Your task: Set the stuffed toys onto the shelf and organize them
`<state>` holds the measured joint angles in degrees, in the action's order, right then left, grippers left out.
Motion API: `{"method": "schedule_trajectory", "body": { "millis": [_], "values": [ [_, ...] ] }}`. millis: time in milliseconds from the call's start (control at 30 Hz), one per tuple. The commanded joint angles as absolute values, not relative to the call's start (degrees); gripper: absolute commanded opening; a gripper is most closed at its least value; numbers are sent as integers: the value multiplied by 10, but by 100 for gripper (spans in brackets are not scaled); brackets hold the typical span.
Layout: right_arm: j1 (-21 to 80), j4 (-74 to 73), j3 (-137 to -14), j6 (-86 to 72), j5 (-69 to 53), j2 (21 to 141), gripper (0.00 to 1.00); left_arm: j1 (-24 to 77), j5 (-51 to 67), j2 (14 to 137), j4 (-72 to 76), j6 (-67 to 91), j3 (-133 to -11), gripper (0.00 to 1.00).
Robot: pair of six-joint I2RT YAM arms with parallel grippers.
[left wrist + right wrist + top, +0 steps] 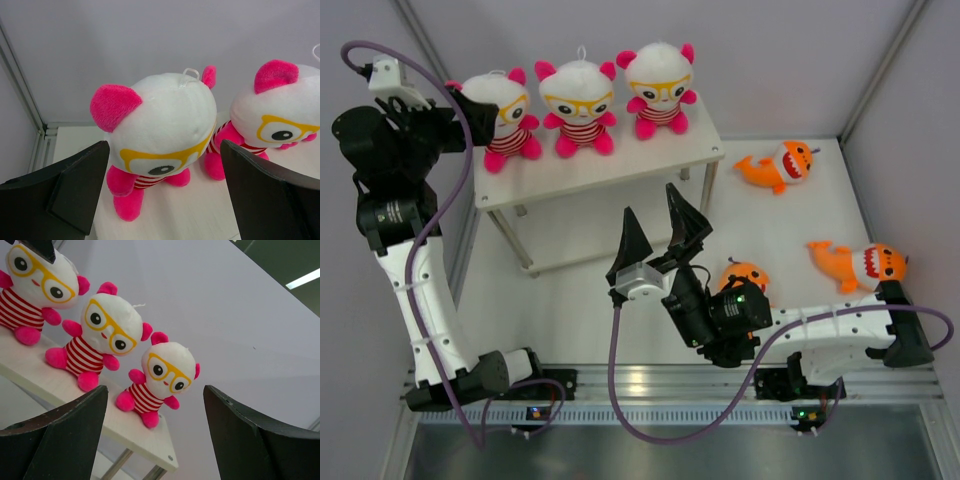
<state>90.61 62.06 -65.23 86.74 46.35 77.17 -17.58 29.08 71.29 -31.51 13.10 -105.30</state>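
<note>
**A:** Bears first, from the left; what has the left gripper [164, 150] got?

**B:** Nothing; its black jaws stand fully wide either side of the leftmost white-headed plush bear with pink ears, yellow glasses and striped shirt [160, 130], with gaps showing on both sides; that bear sits upright on the top board of the white two-tier shelf with thin silver legs [620, 162]; the middle bear [578, 105] and the right-hand bear [660, 90] sit in a row beside it.

**A:** So the bear row looks done?

**B:** I judge so; that arm need only back off without tipping the bear; the sharks are the step in hand.

**A:** And the right gripper [652, 212]?

**B:** Open wide, empty, raised over the white tabletop [570, 290] and facing the shelf; an orange plush shark with a toothy red mouth [748, 275] lies half hidden behind its arm; a second shark [782, 165] lies near the shelf's right end, and a third shark [860, 262] farther right; next it must swing round, drop over one and close on its body.

**A:** Room?

**B:** Pale grey walls [800, 60]; metal corner posts [880, 70]; an aluminium rail [650, 382] at the near edge.
</note>
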Motion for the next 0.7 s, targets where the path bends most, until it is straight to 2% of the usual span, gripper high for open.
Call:
{"method": "schedule_trajectory", "body": {
  "millis": [0, 667],
  "values": [
    [898, 627, -650, 854, 468, 759, 78, -180, 293, 714, -304, 126, -1056, 98],
    [896, 621, -647, 846, 468, 758, 78, -179, 268, 686, -303, 99, -1054, 98]
  ]
}}
